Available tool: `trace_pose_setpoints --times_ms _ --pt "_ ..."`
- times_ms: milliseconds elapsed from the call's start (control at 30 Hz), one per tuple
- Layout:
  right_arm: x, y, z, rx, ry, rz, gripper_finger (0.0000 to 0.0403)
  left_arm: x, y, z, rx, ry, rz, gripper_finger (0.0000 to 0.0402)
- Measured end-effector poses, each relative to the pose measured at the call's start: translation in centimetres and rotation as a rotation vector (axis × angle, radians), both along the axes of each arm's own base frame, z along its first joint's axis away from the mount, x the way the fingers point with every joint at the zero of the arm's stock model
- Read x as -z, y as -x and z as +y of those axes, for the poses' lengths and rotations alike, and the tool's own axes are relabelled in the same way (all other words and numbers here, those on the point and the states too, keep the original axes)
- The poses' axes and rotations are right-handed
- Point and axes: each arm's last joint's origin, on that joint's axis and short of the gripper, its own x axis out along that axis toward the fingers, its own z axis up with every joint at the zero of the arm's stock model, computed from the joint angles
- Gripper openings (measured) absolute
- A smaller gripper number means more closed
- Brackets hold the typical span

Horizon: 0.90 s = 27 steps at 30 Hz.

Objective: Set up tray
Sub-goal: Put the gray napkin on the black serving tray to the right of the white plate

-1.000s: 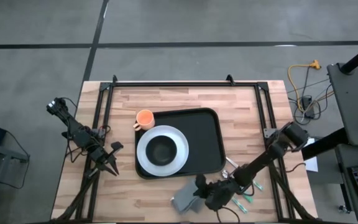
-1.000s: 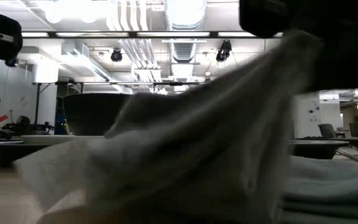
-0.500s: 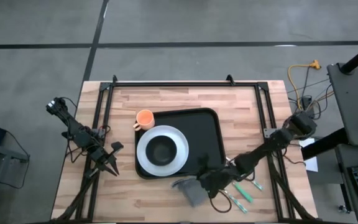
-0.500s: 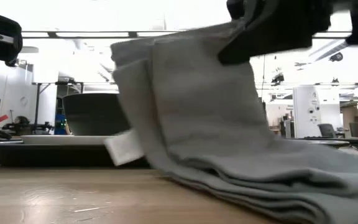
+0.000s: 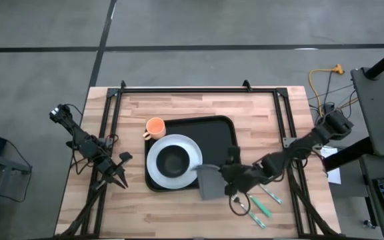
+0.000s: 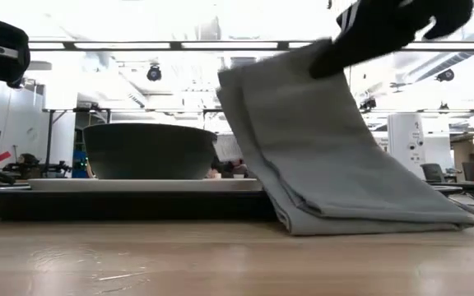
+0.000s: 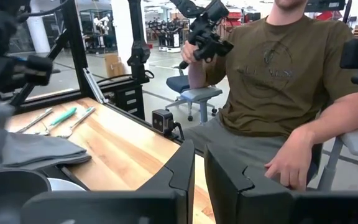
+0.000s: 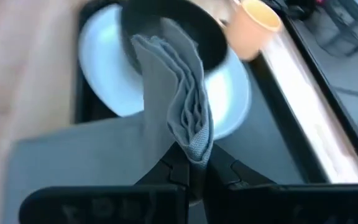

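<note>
The black tray (image 5: 222, 143) lies mid-table and carries a white plate (image 5: 191, 155) with a dark bowl (image 5: 173, 161). An orange cup (image 5: 155, 127) stands at its far left corner. My right gripper (image 5: 229, 171) hovers over the tray's near right corner, shut on a folded grey napkin (image 5: 211, 183). The low view shows the napkin (image 6: 327, 156) slanting down from the gripper in front of the tray (image 6: 122, 203). My left gripper (image 5: 120, 179) waits, shut, at the table's left side. My right gripper pinches the napkin's upper folded edge (image 8: 192, 144) between its two fingers, with several layers showing. It comes slanting from the table's right and above. The napkin hangs down from the fingers, tilted, and its lower end (image 6: 360, 215) lies on the table at the tray's near right corner.
Cutlery with green handles (image 5: 260, 204) lies on the table right of the napkin. A black frame (image 5: 115, 127) runs along the table's far, left and right sides. A seated person (image 7: 278, 81) shows beyond the table in the left wrist view.
My right gripper has risen and moved from the near edge toward the far edge, up to the tray's near right corner, staying shut on the napkin. The napkin's held end has been lifted and its lower end has slid along the table toward the tray.
</note>
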Motion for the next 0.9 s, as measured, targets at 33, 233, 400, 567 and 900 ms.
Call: trace_pose_setpoints --times_ms 33,233,400,567,900 --pt "0.2 0.0 -0.4 0.017 0.007 0.009 0.0009 0.0 0.0 0.0 0.0 0.0 0.0 0.0018" --pt "2.6 0.1 -2.9 0.095 0.049 0.083 0.0009 0.0 0.0 0.0 0.0 0.0 0.0 0.0018" --pt "4.4 0.8 -5.2 0.164 0.093 0.139 0.0009 0.0 0.0 0.0 0.0 0.0 0.0 0.0018" --pt "5.3 1.0 -6.8 0.215 0.104 0.171 0.0009 0.0 0.0 0.0 0.0 0.0 0.001 0.0018" --pt "6.7 1.5 -8.9 0.246 0.135 0.201 0.0009 0.0 0.0 0.0 0.0 0.0 0.001 0.0018"
